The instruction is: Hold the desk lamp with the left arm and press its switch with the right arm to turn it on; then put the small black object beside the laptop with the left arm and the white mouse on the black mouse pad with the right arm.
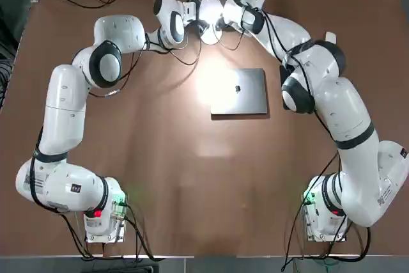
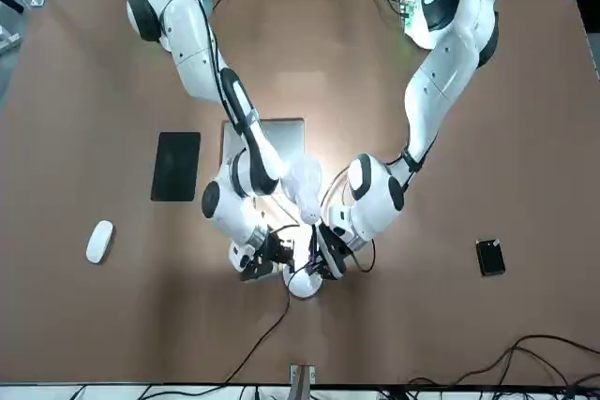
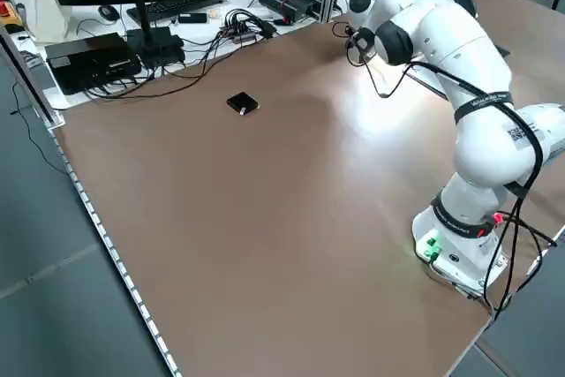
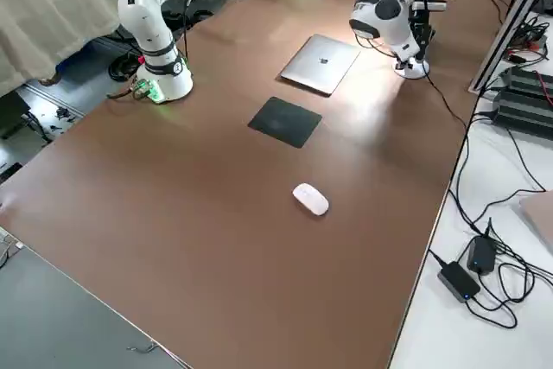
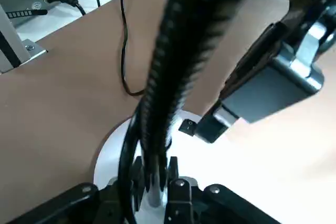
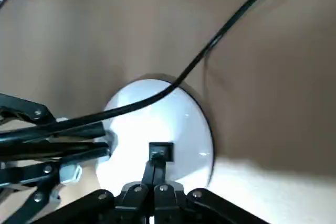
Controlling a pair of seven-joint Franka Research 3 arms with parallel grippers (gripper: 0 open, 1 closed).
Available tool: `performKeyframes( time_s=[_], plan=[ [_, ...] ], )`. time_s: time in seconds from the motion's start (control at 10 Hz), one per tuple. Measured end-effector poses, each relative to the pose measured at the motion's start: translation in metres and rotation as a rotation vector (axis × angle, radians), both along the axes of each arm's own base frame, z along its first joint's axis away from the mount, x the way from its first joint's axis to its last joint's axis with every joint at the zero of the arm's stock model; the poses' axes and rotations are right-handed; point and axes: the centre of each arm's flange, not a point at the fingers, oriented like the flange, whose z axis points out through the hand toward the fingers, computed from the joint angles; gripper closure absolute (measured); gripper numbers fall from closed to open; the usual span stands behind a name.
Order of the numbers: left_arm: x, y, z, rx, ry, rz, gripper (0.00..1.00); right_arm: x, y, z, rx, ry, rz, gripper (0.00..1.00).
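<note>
Lamp lit — both claws at its base, far edge of the bench.

Left claw is clamped on the dark-ringed stem of the desk lamp, low down near the round base. Right claw, fingers together, has its tips touching the switch on that base. A bright patch falls on the laptop, near both claws. The small black object, white mouse and black mouse pad lie well apart from either claw — mouse off the pad.
</note>
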Motion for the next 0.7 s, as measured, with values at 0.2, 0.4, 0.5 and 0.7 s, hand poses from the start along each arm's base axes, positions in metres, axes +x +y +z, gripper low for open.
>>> performKeyframes(
  time_s=[0.2, 0.4, 0.5, 0.7],
  plan=[
    [0.001, 0.002, 0.0, 0.0, 0.0, 0.002, 0.76, 0.012, -0.017, 0.023, -0.031, 0.015, 0.028, 0.99],
    [0.001, 0.002, 0.0, -0.001, 0.002, 0.004, 0.62, 0.023, -0.041, 0.06, -0.052, 0.051, 0.067, 0.99],
    [0.001, 0.003, -0.001, -0.002, 0.004, 0.007, 0.49, 0.028, -0.058, 0.077, -0.074, 0.064, 0.078, 0.99],
    [0.003, 0.005, 0.004, -0.008, 0.007, 0.017, 0.17, 0.035, -0.106, 0.086, -0.188, 0.076, 0.066, 0.99]
  ],
)
